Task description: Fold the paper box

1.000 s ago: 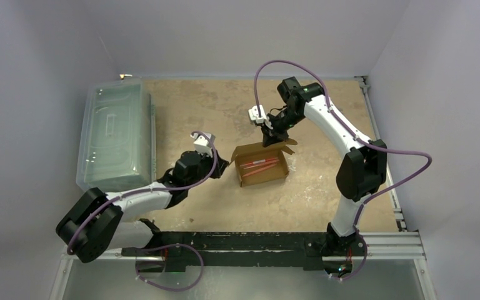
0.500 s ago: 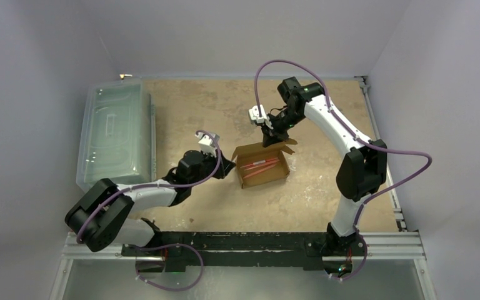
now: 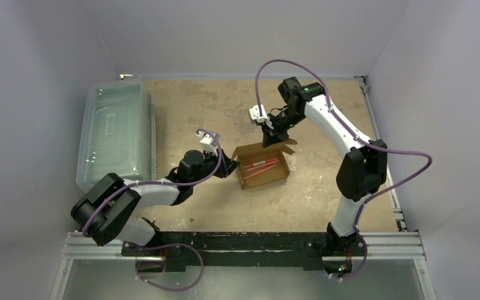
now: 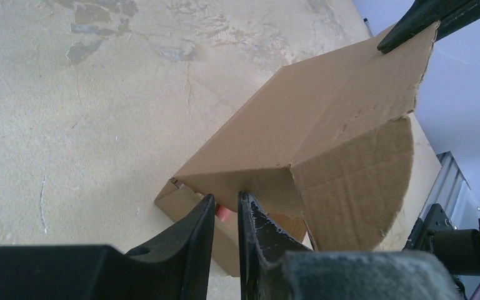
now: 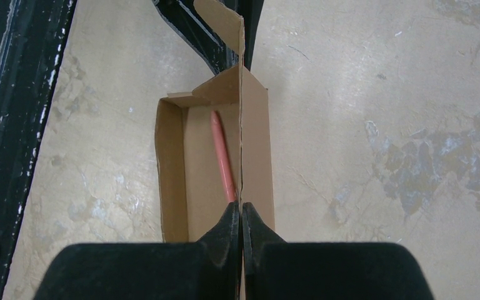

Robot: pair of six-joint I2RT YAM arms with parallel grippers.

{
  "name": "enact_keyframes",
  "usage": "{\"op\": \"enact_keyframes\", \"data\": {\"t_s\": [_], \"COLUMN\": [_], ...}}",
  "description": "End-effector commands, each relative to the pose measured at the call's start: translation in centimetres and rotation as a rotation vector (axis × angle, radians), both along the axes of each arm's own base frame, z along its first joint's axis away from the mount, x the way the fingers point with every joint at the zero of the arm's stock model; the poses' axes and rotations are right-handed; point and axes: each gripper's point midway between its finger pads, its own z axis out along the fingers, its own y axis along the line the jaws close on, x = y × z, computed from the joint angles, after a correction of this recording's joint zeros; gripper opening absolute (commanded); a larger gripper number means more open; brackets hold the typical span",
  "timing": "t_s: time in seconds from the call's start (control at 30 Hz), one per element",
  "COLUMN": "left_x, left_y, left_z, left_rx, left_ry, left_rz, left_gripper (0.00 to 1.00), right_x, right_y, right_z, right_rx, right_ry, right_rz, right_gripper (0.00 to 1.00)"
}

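Risk of creasing or tearing the upright rear flap of the paper box [image 3: 262,167], pinched tight in the right end effector [image 3: 267,141], through a sideways shove from the left end effector [image 3: 228,167], fingers narrowly apart at the left end wall. Lying mid-way across the bench [image 3: 212,106], open side up, long axis left-right, slightly skewed.

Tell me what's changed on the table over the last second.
The left arm swung to the right, bringing the left fingers up against the left end of the paper box. Whether they grip it cannot be told. Nothing was let go. Unchanged: the right fingers stay pinched on the box's raised rear flap, and the clear bin has not moved. The box was nudged slightly to the right.
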Motion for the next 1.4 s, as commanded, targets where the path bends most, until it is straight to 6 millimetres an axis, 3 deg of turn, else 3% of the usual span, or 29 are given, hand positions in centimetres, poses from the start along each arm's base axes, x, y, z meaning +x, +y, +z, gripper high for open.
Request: {"op": "enact_keyframes", "data": {"t_s": [0.0,0.43,0.73,0.93,1.2,1.37], "left_x": [-0.1,-1.4,-2.0,-2.9,-5.5,-6.5], "left_y": [-0.7,0.5,1.7,2.8,4.0,4.5], "left_z": [1.3,-0.2,1.4,4.6,8.4,9.8], "left_rx": [-0.062,-0.016,0.017,0.04,-0.129,-0.195], "left_ry": [-0.03,-0.004,-0.05,-0.219,-0.435,-0.494], "left_rz": [-0.025,-0.025,-0.014,-0.051,-0.066,-0.07], "left_gripper": [0.19,0.2,0.21,0.39,0.53,0.81], "right_x": [-0.7,-2.4,-2.8,-2.7,-2.6,-2.7], "right_y": [0.4,-0.3,-0.6,-0.3,-0.1,0.0], "right_z": [1.5,0.5,0.0,0.5,0.7,0.5], "right_rx": [0.044,0.026,0.005,0.016,0.023,0.019], "right_ry": [-0.006,0.013,0.018,0.016,0.019,0.029], "right_rz": [0.023,0.093,0.114,0.104,0.102,0.104], "right_gripper": [0.0,0.0,0.0,0.0,0.0,0.0]}}
